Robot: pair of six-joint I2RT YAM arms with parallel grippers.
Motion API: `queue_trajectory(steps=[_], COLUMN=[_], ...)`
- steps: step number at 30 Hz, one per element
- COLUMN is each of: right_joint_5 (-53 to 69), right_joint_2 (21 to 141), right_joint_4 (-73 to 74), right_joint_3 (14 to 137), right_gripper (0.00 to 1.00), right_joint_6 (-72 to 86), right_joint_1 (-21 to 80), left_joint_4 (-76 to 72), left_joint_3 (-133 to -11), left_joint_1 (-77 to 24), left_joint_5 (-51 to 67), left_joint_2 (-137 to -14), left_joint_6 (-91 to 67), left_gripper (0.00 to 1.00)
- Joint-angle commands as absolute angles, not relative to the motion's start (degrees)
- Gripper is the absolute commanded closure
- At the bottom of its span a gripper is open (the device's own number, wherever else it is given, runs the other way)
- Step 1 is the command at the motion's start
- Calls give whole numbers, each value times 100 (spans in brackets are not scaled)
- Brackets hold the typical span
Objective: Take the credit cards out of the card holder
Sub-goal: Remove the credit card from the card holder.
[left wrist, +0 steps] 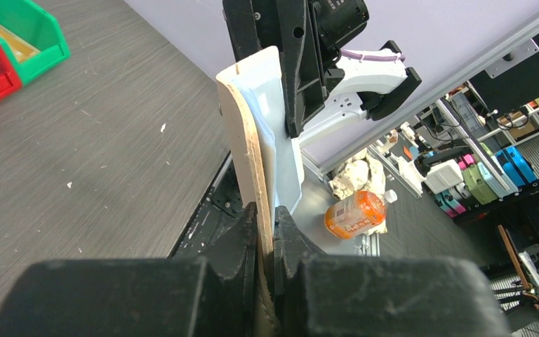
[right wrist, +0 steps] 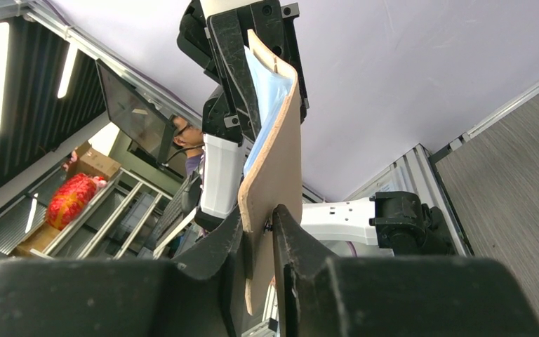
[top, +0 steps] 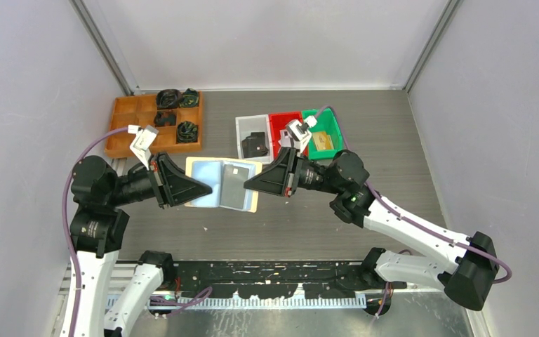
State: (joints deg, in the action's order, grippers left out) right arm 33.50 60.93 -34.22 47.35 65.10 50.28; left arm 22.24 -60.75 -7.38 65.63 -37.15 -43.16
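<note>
The card holder (top: 207, 184) hangs open above the table between my two arms, tan outside and pale blue inside. A dark grey credit card (top: 236, 184) lies in its right half. My left gripper (top: 209, 188) is shut on the holder's left edge. In the left wrist view the tan edge (left wrist: 249, 133) stands upright, pinched in that gripper (left wrist: 267, 235). My right gripper (top: 247, 184) is opening at the right edge. In the right wrist view the holder (right wrist: 277, 154) rises from between its jaws (right wrist: 258, 235), blue pockets facing left.
A wooden tray (top: 123, 116) with black lumps in its compartments sits at the back left. White (top: 242, 130), red (top: 281, 123) and green (top: 333, 126) bins stand behind the right gripper. The white bin holds a black item (top: 255, 145).
</note>
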Motion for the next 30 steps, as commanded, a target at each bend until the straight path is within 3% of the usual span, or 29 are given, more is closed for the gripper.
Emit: queue_trajectory(steps=[1, 8, 21, 23, 25, 26, 30], right_joint_5=[3390, 3402, 3081, 2974, 2945, 2944, 2916], right_joint_2=[5899, 5813, 5977, 6088, 6267, 6330, 6451], right_joint_4=[-3687, -3735, -3651, -3534, -3324, -3217, -2973], right_joint_3=[4761, 4681, 4711, 4817, 5017, 5126, 5386], right_gripper=[74, 68, 90, 95, 99, 99, 99], right_joint_6=[6408, 6434, 6464, 6431, 6399, 6376, 6333], right_joint_1=[5081, 5089, 5133, 5126, 5139, 5153, 5213], left_joint_4=[1804, 1791, 2035, 2209, 2161, 2083, 1859], left_joint_3=[-6186, -6186, -6087, -6111, -6068, -6033, -5916], left_joint_1=[-720, -721, -725, -725, -725, -726, -721], left_joint_5=[6557, 6559, 6367, 6241, 6081, 5985, 5803], left_joint_2=[-3697, -3731, -3902, -3952, -3984, -3982, -4013], left_joint_6=[-4368, -4361, -4026, -3915, -4011, -4118, -4387], left_gripper=[100, 100, 98, 87, 67, 62, 55])
